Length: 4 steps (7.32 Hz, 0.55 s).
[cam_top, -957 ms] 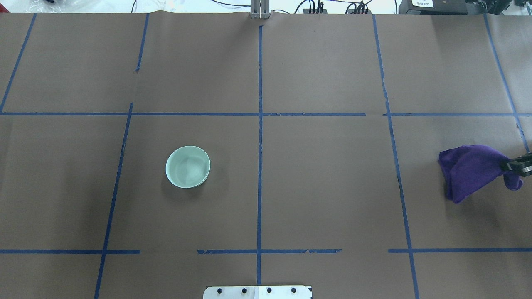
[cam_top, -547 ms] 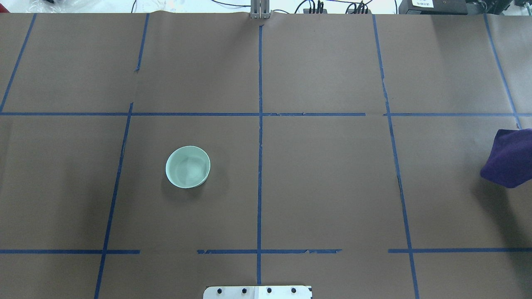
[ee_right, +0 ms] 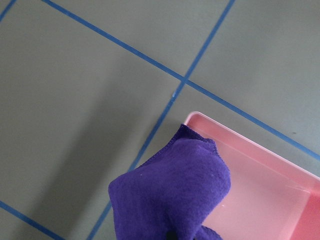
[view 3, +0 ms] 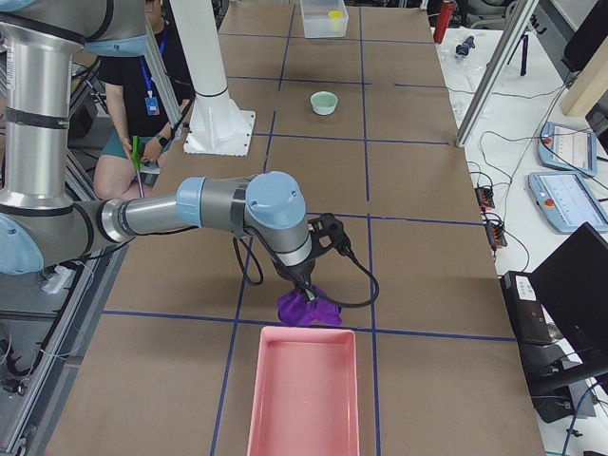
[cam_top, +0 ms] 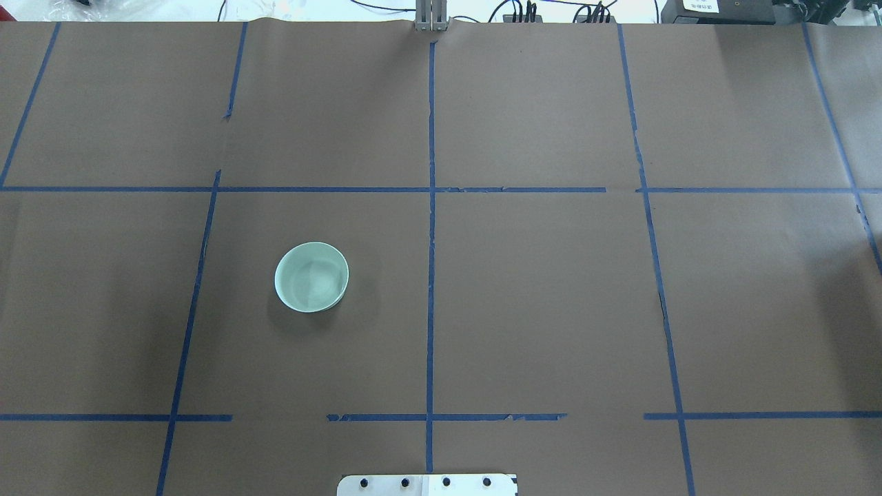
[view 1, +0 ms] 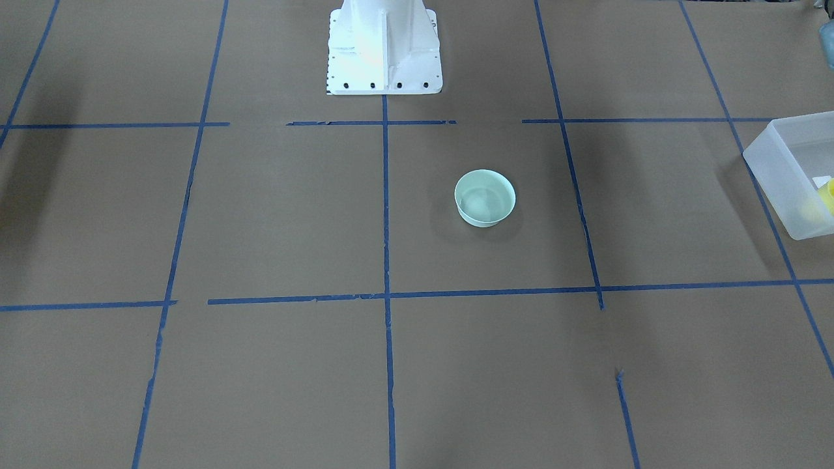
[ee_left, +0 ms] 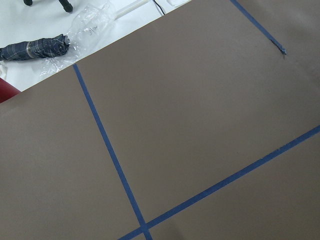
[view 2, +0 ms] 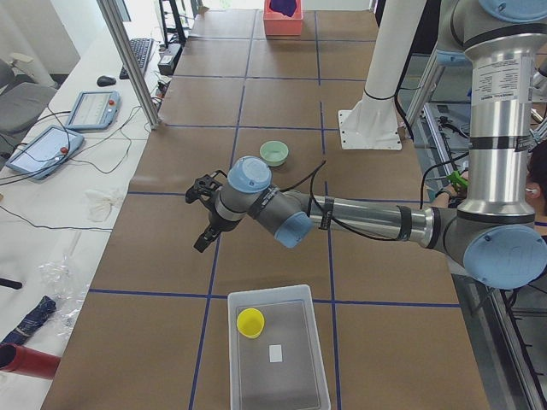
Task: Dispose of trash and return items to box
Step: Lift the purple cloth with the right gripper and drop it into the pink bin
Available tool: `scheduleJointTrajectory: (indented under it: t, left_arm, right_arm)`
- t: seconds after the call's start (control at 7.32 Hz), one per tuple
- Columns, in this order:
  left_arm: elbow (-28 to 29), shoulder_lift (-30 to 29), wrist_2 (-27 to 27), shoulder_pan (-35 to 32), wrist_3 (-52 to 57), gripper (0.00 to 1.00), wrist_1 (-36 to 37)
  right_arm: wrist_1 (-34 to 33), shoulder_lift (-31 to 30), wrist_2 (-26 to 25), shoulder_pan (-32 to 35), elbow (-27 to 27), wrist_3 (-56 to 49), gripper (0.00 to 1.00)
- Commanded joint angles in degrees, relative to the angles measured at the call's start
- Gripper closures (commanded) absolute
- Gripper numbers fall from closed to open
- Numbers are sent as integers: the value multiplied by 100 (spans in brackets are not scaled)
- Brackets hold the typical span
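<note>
The mint-green bowl point(cam_top: 311, 277) stands upright and empty on the brown table; it also shows in the front view point(view 1: 485, 198) and the left view point(view 2: 273, 153). The frosted box point(view 2: 278, 350) holds the yellow cup point(view 2: 250, 323) and sits at the table's left end point(view 1: 778, 159). My left gripper point(view 2: 203, 218) hovers between bowl and box; I cannot tell whether it is open. My right gripper point(view 3: 306, 291) is shut on the purple cloth point(view 3: 308, 310), which hangs over the near rim of a pink tray point(view 3: 302, 399). The cloth point(ee_right: 170, 195) fills the right wrist view's bottom.
The pink tray point(ee_right: 260, 195) lies at the table's right end, off the overhead view. The white robot base point(view 1: 383, 45) stands at the table's robot side. Tablets and cables point(view 2: 51, 145) lie past the far edge. A person point(view 3: 142, 95) stands behind the robot.
The right gripper has carried the purple cloth rightward, out of the overhead view. The bowl has not moved.
</note>
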Motion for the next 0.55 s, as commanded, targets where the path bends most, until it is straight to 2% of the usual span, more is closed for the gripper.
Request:
scheduleJointTrajectory:
  t: [0.0, 0.14, 0.27, 0.41]
  left_arm:
    - [0, -11, -9, 0, -3, 0, -9]
    - [0, -11, -9, 0, -3, 0, -9]
    - [-35, -11, -9, 0, -3, 0, 9]
    - [-209, -107, -113, 9, -46, 0, 392]
  right_arm:
    - [-154, 542, -467, 459, -1201, -758, 100]
    - [116, 490, -434, 433, -1327, -558, 100]
    - [284, 420, -277, 398, -1345, 44, 21]
    - [407, 384, 221, 302, -1363, 294, 0]
